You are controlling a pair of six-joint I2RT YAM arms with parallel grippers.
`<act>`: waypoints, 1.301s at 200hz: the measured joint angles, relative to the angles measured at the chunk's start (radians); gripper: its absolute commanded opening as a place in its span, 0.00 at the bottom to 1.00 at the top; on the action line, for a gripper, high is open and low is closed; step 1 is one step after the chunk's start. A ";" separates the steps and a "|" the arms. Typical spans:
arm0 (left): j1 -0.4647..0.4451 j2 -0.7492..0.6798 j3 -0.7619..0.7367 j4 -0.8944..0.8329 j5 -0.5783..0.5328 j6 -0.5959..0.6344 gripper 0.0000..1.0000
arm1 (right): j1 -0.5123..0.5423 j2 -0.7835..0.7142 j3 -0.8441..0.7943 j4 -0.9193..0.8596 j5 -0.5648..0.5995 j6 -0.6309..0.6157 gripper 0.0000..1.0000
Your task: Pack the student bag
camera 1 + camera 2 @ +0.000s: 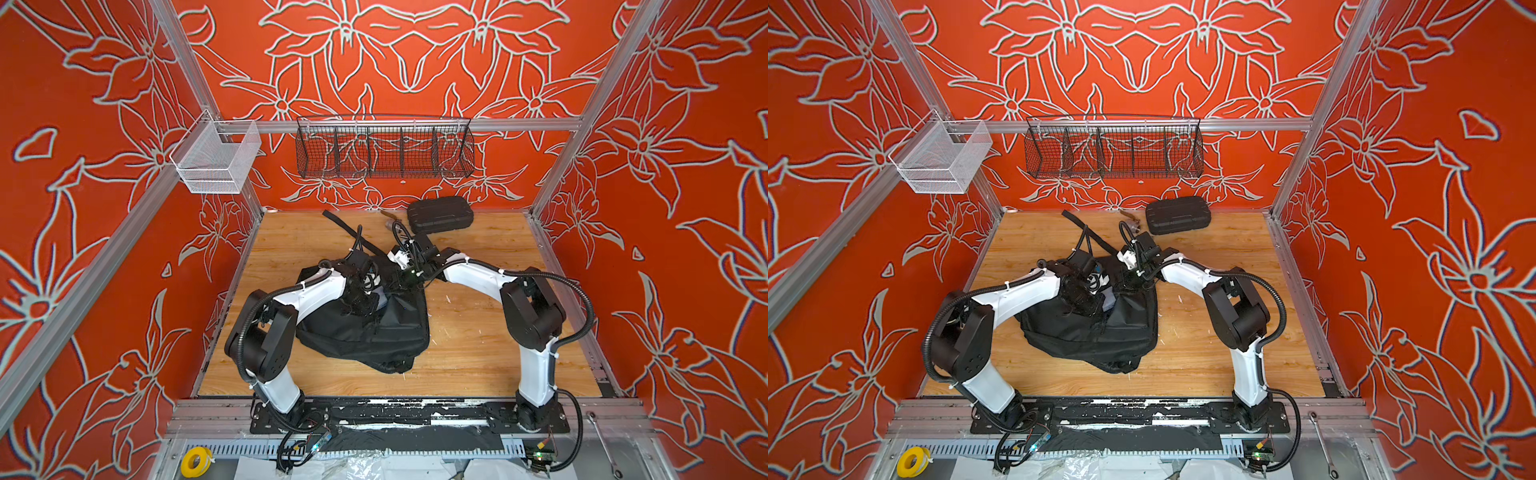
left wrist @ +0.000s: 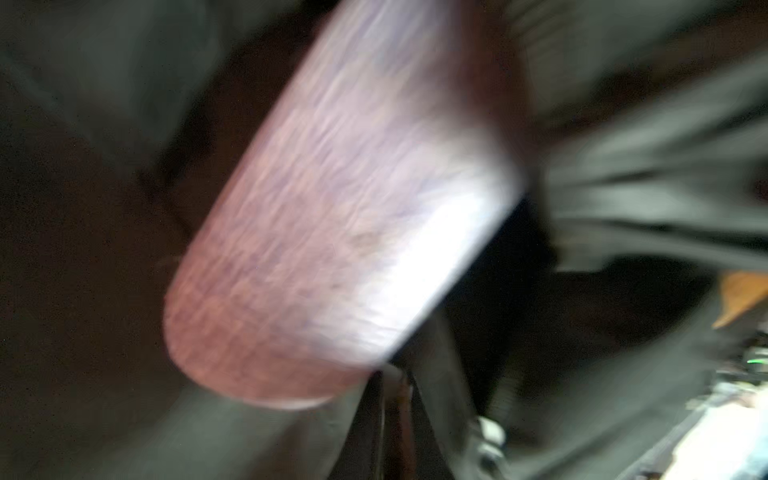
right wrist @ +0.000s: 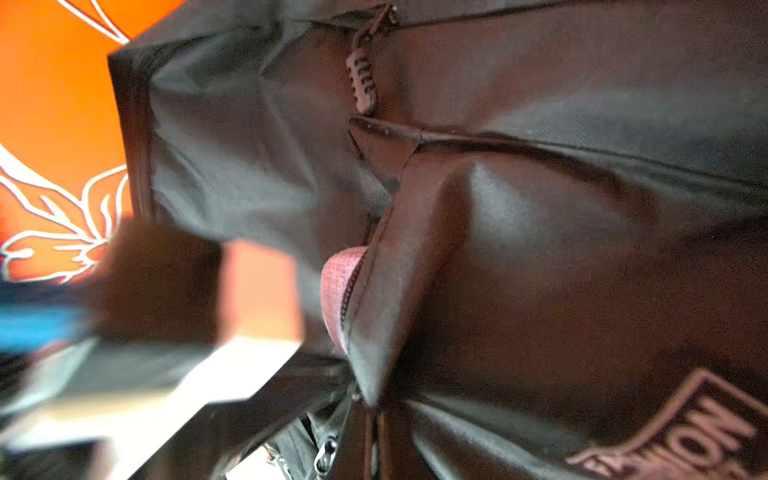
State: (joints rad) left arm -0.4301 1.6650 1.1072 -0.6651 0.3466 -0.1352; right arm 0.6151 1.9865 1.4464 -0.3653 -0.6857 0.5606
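On the wooden table [image 1: 478, 345], a pink item [image 2: 345, 208] is lodged in the student bag [image 1: 374, 332], which is clamped by the right gripper [image 1: 401, 279]; the left gripper's [image 1: 368, 303] state cannot be told, and the black case [image 1: 440, 215] at one o'clock is left unpacked.

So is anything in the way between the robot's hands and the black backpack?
No, nothing visible. In a top view the left end effector and the right end effector are both right at the student bag, near its opening. The black case at the back of the table lies apart from them.
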 measured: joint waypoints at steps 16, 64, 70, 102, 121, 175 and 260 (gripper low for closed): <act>-0.011 -0.006 0.000 0.038 0.034 -0.012 0.17 | 0.000 0.006 0.000 0.011 -0.003 0.008 0.00; -0.013 -0.084 -0.055 0.070 -0.059 -0.120 0.60 | 0.000 0.018 0.000 0.013 -0.001 0.015 0.00; -0.002 -0.109 -0.057 0.062 -0.077 -0.132 0.62 | 0.000 0.018 0.000 0.014 0.000 0.016 0.00; 0.090 -0.187 -0.054 0.053 -0.129 -0.216 0.68 | 0.000 0.018 0.000 0.019 0.001 0.016 0.00; 0.106 -0.158 -0.055 0.054 -0.143 -0.224 0.67 | 0.000 0.018 0.000 0.019 0.001 0.016 0.00; 0.096 -0.011 -0.026 0.025 -0.143 -0.076 0.70 | 0.000 0.018 0.000 0.018 0.001 0.015 0.03; -0.020 -0.011 -0.005 0.055 -0.191 0.189 0.76 | 0.000 0.018 0.000 0.018 0.001 0.015 0.04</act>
State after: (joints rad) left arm -0.4503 1.6535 1.1019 -0.6106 0.1558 0.0540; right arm 0.6147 2.0045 1.4464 -0.3477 -0.6846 0.5755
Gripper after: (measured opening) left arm 0.761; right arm 0.042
